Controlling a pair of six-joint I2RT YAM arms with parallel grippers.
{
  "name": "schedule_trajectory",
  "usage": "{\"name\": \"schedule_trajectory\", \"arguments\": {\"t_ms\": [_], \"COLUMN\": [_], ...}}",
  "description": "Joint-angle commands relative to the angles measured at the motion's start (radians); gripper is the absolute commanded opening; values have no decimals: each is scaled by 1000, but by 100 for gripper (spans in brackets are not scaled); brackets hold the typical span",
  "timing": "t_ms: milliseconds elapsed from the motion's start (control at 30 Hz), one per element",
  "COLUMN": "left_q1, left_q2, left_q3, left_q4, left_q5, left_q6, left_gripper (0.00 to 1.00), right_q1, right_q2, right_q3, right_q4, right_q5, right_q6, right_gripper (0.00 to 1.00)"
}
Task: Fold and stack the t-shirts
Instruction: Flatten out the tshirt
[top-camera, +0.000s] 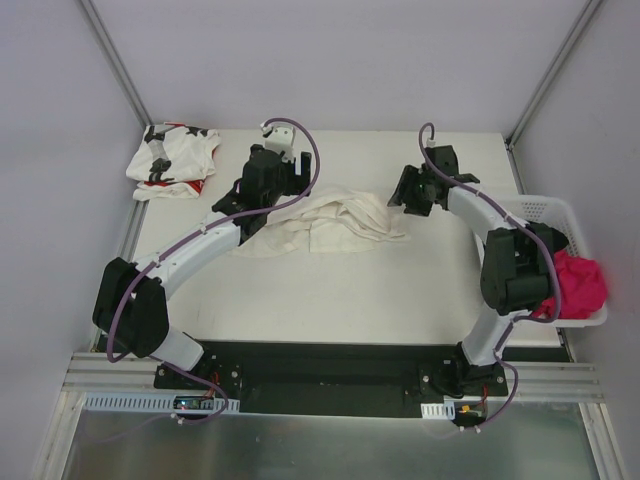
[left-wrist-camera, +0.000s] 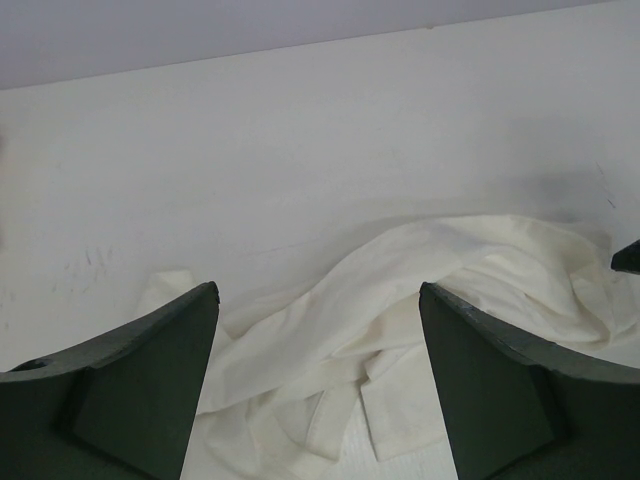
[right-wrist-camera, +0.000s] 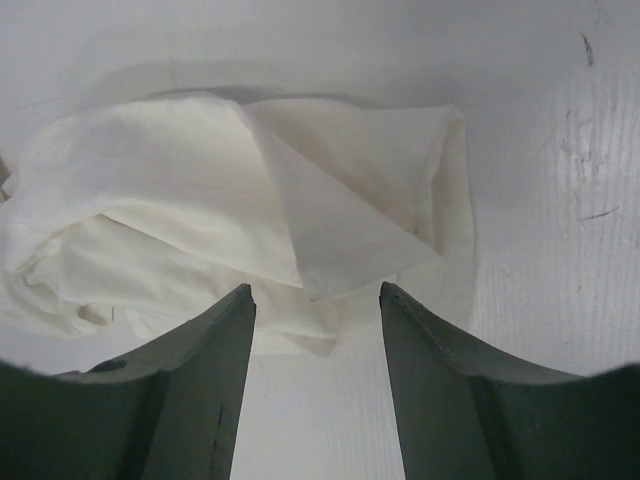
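Cream t-shirt (top-camera: 330, 225) sits crumpled mid-counter (top-camera: 400, 300). Left claw (left-wrist-camera: 318, 290) and right claw (right-wrist-camera: 315, 290) hover at its ends, both wide, empty. I'd pinch two outer edges and spread it flat first; can't tell which is the hem.

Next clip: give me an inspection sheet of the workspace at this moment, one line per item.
Surface: white table, faint scuff marks.
Job's things: cream t-shirt crumpled mid-table, unfolded; star-print t-shirt folded on a stack at the far left corner.
Clutter: white basket at the right edge, pink-red cloth inside.
Grippers: left gripper and right gripper both open at the cream t-shirt, holding nothing.
Cables: purple cables looped along both arms, no snag seen.
Surroundings: plain walls, metal frame posts.
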Motion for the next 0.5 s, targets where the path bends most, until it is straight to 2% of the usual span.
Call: {"name": "schedule_trajectory", "arguments": {"t_ms": [0,167,467], "left_q1": [10,10,15], "left_q2": [-14,-9,-15], "left_q3": [-11,-17,-37], "left_q4": [51,68,99], "left_q5": [19,23,48], "left_q6": [-10,-18,-35], "left_gripper": [80,80,80], "right_q1": [23,39,40], "right_q2": [42,102,147], "right_q3": [120,212,245], "right_q4": [-81,-181,-242], "right_q5": [47,82,111], "right_q6": [-46,-78,-91], "right_gripper": [56,57,57]}}
